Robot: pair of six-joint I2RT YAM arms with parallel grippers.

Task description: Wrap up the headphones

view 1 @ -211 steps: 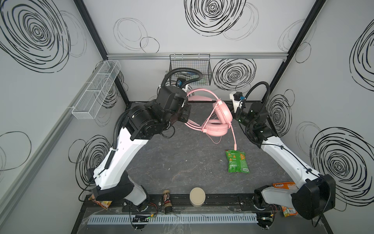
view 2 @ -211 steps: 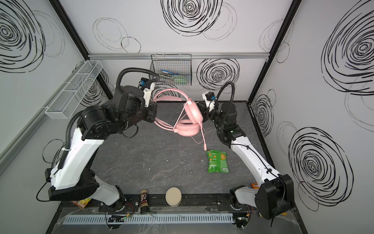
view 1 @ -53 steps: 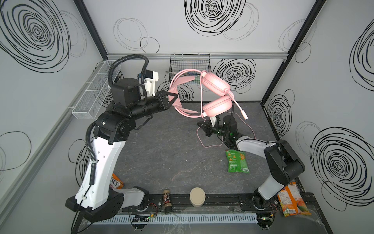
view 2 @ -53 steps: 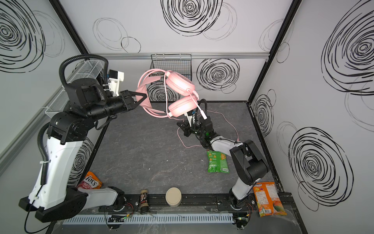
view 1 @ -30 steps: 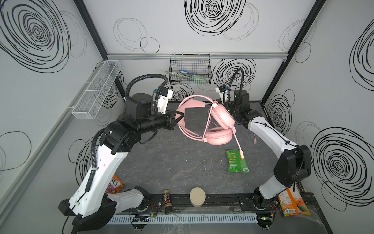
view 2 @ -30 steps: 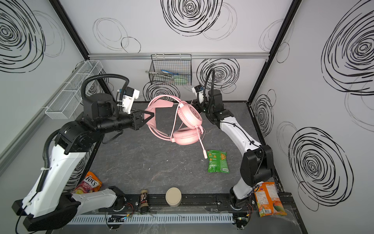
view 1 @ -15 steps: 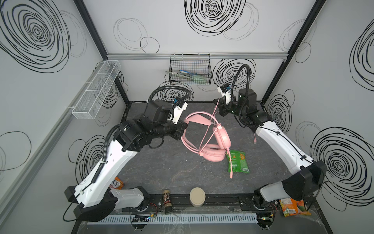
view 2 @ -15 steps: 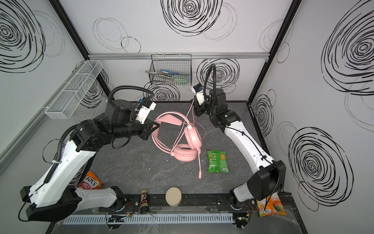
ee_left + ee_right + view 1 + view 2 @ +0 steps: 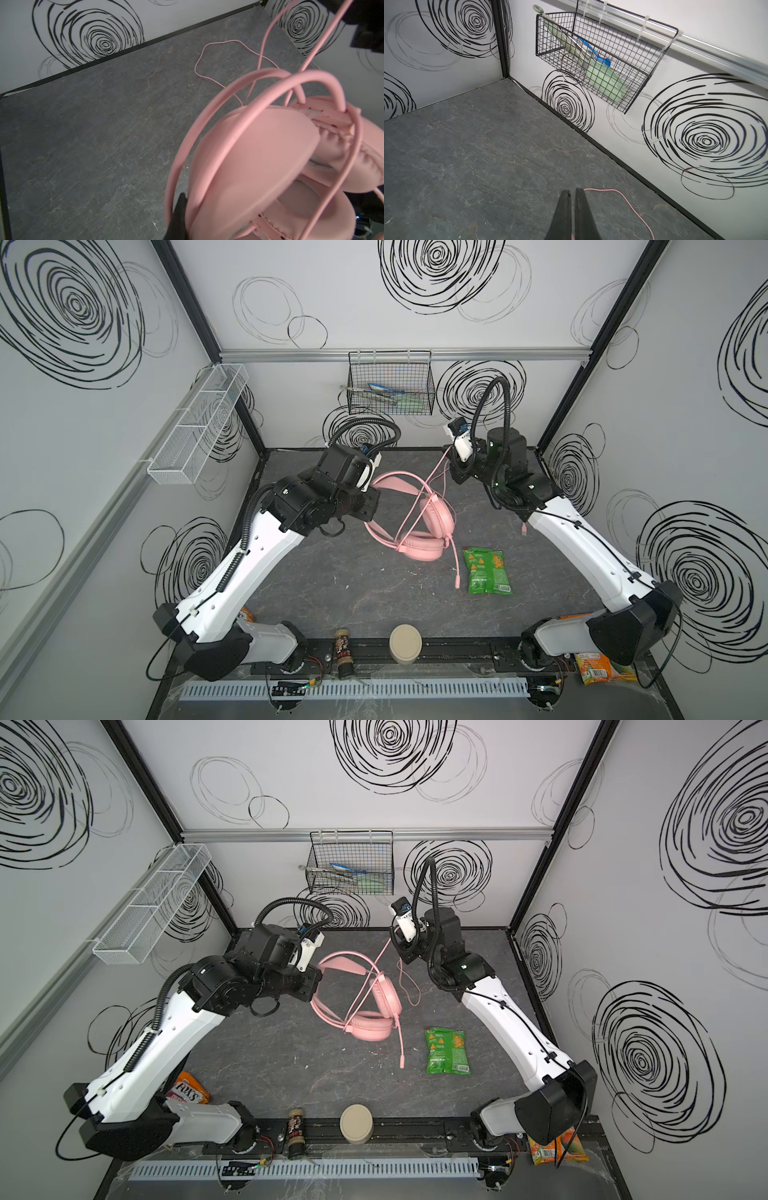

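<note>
snack bag (image 9: 486, 570): lies on the table (image 9: 332, 585) just beside the boom tip. a low swing of the headset could drag it along.
boom microphone (image 9: 455, 564): points toward the front from the lower earcup. likely snag point if a cable turn passes under the earcups.
headphones (image 9: 422, 547): mid-table, toward the back, between the two arms, earcups lowest. whether the lower earcup touches the table cannot be told.
left gripper (image 9: 182, 207): clenched on the headband near its middle. this is a single pinch on a curved band, so cable pull may rotate the headset in the grip or pull it free.
cable (image 9: 417, 506): one strand runs tight across the headband and earcups up to the right arm. on these smooth, rounded surfaces the turn may slide off if tension drops.
right gripper (image 9: 572, 193): clamped on the cable. the thin cord may creep through the fingers, and excess pull would strain the cord where it leaves the earcup.
slack loop (image 9: 195, 66): lies on the table behind the earcups. it may kink or catch during a further turn.
</note>
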